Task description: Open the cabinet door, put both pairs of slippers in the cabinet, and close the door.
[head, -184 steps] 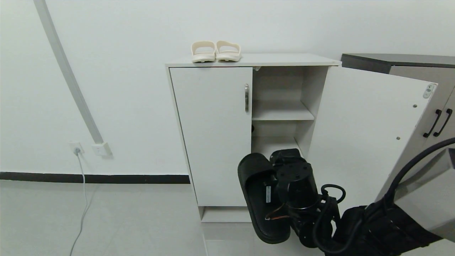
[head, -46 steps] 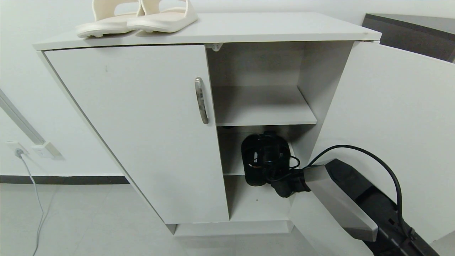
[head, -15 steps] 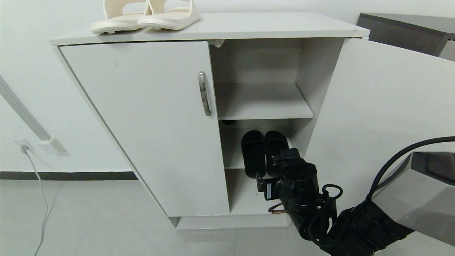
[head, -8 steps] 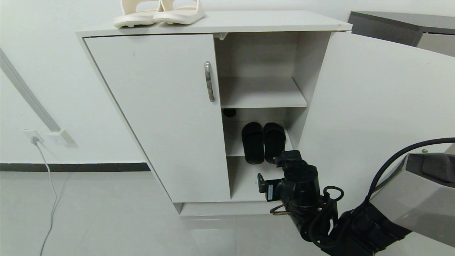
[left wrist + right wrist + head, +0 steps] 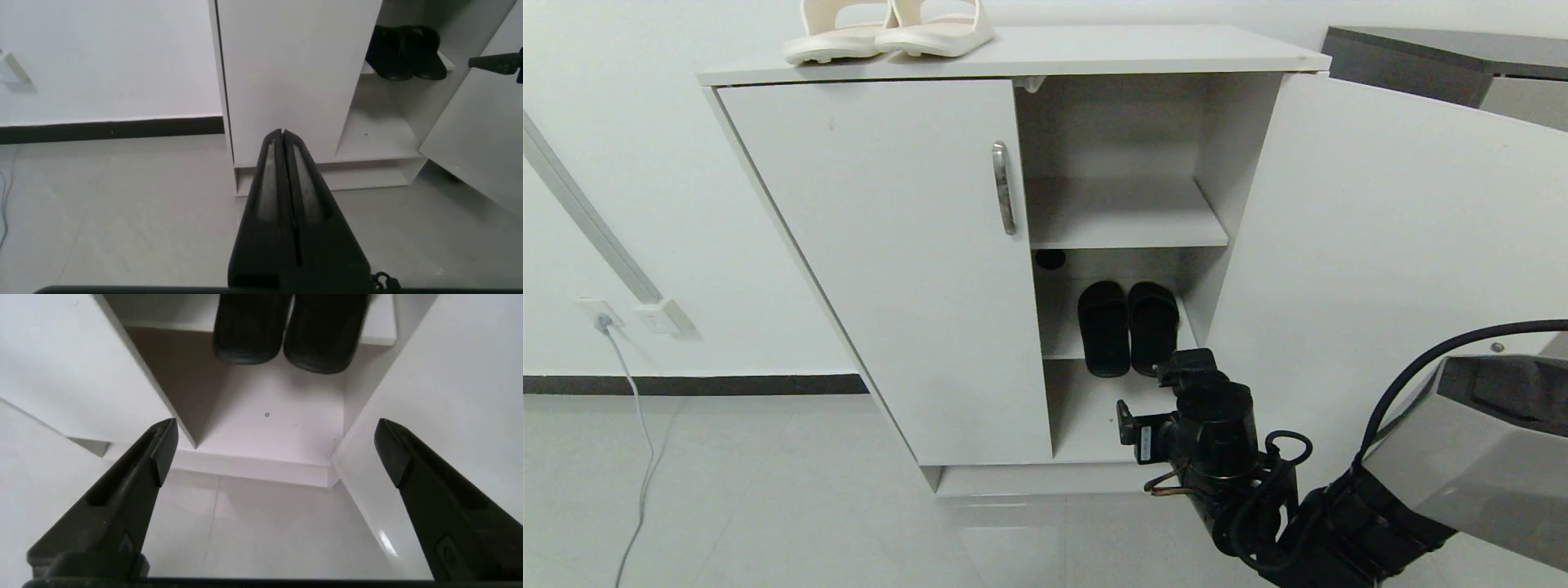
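The white cabinet (image 5: 1013, 61) has its right door (image 5: 1380, 269) swung open and its left door (image 5: 890, 261) shut. A black pair of slippers (image 5: 1127, 327) lies side by side on the middle shelf, seen too as black slippers (image 5: 290, 322) and black slippers (image 5: 406, 53) from the wrists. On the cabinet top rests a cream pair of slippers (image 5: 890, 28). My right gripper (image 5: 1186, 366) hangs just in front of and below the black pair; its own view has the right gripper (image 5: 274, 498) open and empty. My left gripper (image 5: 282, 139) is shut, out over the floor facing the left door.
A metal handle (image 5: 1003, 188) sits on the shut door. The upper shelf (image 5: 1127, 216) and bottom shelf (image 5: 1086, 416) are bare. A grey cabinet (image 5: 1445, 57) stands behind the open door. A wall socket with a cable (image 5: 600, 318) is at the left, above open floor.
The black slippers, held inside the cabinet earlier, now lie on the middle shelf. My right gripper has drawn back out, open. The head camera has pulled back a little.
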Available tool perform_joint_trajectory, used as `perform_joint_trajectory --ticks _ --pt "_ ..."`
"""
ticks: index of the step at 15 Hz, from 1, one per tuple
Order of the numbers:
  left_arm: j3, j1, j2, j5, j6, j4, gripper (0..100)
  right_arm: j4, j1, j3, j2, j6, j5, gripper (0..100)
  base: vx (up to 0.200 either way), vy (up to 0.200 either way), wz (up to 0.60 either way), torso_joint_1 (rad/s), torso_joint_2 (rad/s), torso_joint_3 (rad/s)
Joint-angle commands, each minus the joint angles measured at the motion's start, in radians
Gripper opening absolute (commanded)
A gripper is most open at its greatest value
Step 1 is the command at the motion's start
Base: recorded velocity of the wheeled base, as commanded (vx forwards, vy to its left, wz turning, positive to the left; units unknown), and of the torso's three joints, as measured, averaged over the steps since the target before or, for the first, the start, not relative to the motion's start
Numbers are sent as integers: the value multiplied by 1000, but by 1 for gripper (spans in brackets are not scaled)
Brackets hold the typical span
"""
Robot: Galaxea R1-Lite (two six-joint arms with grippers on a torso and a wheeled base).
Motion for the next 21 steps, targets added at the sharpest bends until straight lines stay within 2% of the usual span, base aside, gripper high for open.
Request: perform_joint_trajectory --ticks 1,7,17,21 --pt "0 0 1 0 0 0 0 0 0 0 9 0 0 100 0 0 0 0 0 0" --pt "0 0 1 0 0 0 0 0 0 3 11 0 0 100 0 0 0 0 -1 17" --pt "0 0 1 0 1 0 0 -15 0 16 9 -3 -3 100 0 0 0 3 2 186" --pt "0 1 1 0 1 0 0 -70 0 34 11 -20 -3 100 0 0 0 -1 1 86"
